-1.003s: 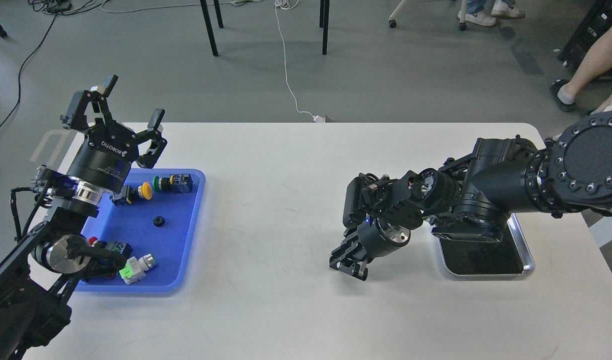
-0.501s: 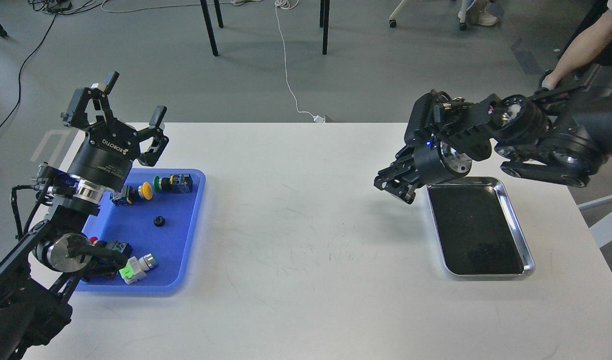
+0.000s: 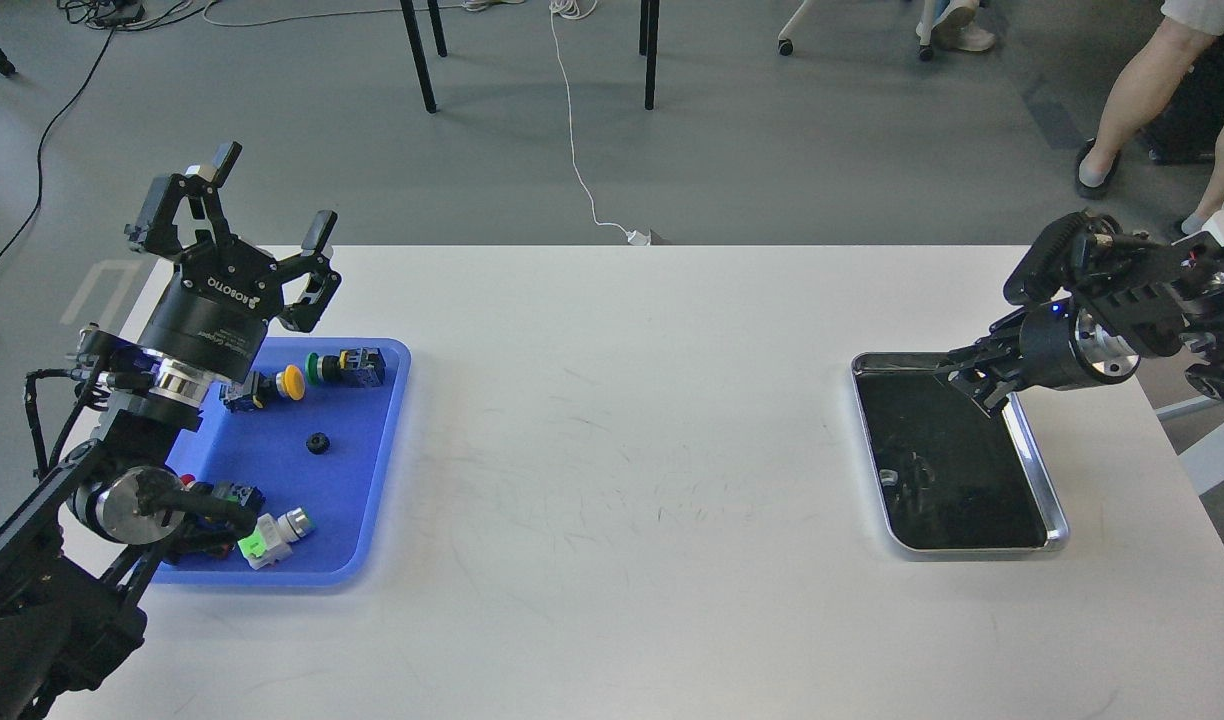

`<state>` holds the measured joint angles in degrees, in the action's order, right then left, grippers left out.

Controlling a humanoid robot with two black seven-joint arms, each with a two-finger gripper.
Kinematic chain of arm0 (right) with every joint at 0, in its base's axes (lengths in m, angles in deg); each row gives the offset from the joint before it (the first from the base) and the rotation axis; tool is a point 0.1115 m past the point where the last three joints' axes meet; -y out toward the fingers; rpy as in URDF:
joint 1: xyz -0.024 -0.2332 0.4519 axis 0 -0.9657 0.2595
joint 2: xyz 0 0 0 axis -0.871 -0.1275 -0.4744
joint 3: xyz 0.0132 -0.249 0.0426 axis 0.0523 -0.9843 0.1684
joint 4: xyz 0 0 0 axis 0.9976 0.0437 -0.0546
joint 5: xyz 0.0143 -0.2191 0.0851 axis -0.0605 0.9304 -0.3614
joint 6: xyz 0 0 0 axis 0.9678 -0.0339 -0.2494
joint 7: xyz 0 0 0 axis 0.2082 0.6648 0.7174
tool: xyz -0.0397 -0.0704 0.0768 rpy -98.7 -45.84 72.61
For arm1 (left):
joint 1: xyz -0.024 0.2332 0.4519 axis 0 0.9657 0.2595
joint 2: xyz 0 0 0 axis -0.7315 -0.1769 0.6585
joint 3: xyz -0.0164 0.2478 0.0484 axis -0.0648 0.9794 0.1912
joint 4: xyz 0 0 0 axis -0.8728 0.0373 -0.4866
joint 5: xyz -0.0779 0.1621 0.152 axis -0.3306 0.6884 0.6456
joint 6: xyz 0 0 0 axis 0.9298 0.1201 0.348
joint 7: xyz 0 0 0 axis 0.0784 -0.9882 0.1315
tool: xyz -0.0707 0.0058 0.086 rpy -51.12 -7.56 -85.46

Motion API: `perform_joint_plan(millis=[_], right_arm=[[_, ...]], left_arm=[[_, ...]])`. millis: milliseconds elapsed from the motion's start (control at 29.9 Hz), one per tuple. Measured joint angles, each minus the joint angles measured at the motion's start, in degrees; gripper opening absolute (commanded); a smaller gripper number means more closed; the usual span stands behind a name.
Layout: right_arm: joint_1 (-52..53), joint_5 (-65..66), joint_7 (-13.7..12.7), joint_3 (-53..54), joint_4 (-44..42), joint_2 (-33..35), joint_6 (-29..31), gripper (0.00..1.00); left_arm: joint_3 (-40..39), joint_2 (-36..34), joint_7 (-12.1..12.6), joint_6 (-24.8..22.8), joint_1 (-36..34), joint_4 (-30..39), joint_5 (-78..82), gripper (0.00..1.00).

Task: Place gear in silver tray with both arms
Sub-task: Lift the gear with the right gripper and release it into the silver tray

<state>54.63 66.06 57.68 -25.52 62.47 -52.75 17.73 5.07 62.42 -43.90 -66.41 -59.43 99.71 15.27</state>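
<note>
A small black gear (image 3: 318, 442) lies on the floor of the blue tray (image 3: 357, 500) at the left. My left gripper (image 3: 240, 212) is open and empty, raised above the blue tray's far left corner, well above and behind the gear. The silver tray (image 3: 1055, 515) sits at the right with a small light-coloured part on its dark floor. My right gripper (image 3: 972, 377) hangs over the silver tray's far right part. It is small and dark, so its fingers cannot be told apart, and nothing shows in it.
The blue tray also holds push-button switches: a yellow one (image 3: 290, 380), a green one (image 3: 319, 367) and a green-and-white one (image 3: 269, 538). My left arm covers the tray's left side. A person's legs (image 3: 1132, 110) stand beyond the table's far right corner.
My right arm has swung from the table's middle up and to the right, and its gripper is now over the silver tray's far right part. The left arm has barely moved.
</note>
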Motion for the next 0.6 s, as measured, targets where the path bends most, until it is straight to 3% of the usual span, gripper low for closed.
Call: perform_joint_plan(millis=[301,602], right_arm=[[-4.2,-0.1,0.0,0.1,-1.7,-1.5,-0.1,0.17],[-6.2,-0.4,0.0,0.6,-3.8,-3.4,-0.7,0.26]], left_arm=[[0.1,0.3,0.1,0.0,0.0,0.0,0.0,0.98],[0.1,0.4,0.1,0.0,0.0,0.0,0.0,0.98]])
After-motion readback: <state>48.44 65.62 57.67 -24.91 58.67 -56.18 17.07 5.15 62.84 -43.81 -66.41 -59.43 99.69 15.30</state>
